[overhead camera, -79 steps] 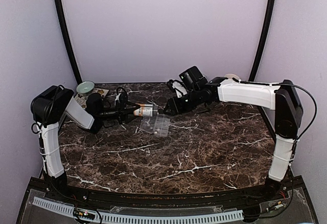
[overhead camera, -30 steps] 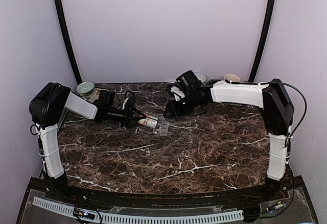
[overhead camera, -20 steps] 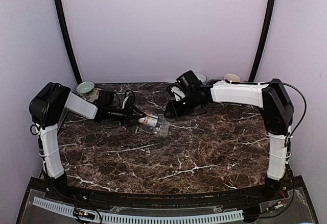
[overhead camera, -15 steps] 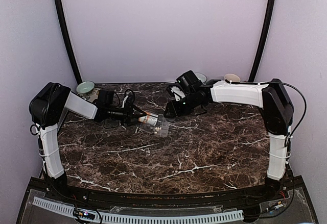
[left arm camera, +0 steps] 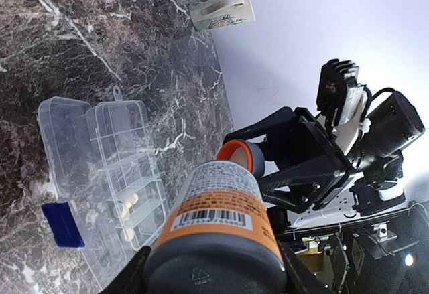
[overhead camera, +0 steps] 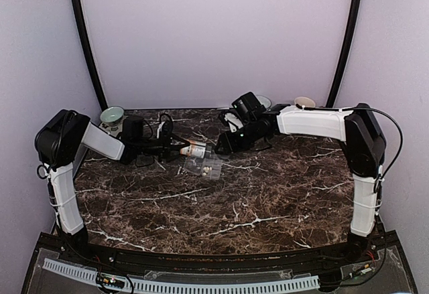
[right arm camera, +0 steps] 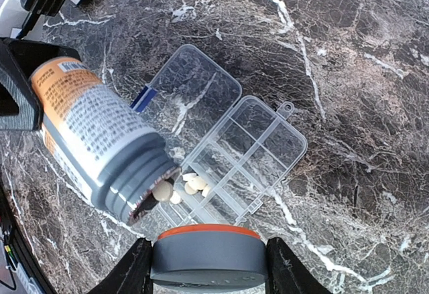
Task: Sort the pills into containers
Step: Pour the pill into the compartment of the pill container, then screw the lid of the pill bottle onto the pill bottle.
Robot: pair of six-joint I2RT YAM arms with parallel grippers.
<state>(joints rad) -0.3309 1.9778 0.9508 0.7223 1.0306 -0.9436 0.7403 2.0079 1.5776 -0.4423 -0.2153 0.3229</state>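
**While pouring over the box (right arm camera: 268, 136), go easy on the tilt**

With the bottle (right arm camera: 94, 130) clamped round its base end in the left gripper (overhead camera: 177, 149) and the cap (right arm camera: 209, 254) pinched in the right gripper (overhead camera: 223, 144), hold both grips firm. Note the pills (right arm camera: 193, 184) already lying in the cells beside the mouth, with one more sitting at the lip. Raise the tilt by small degrees so as to drop only a few at a time; expect a rush otherwise. Line the mouth up over one cell, not over a divider. Watch for piling in a single cell and for strays bouncing onto the table (right arm camera: 348, 53). Park the cap clear of the pour.

Find the bottle just above the open box. Read its long axis as nearly level in the top view, running left to right, base toward the left arm, mouth toward the right arm and dipped at the cells. Find the box flat on the table between the grippers, lid laid open.
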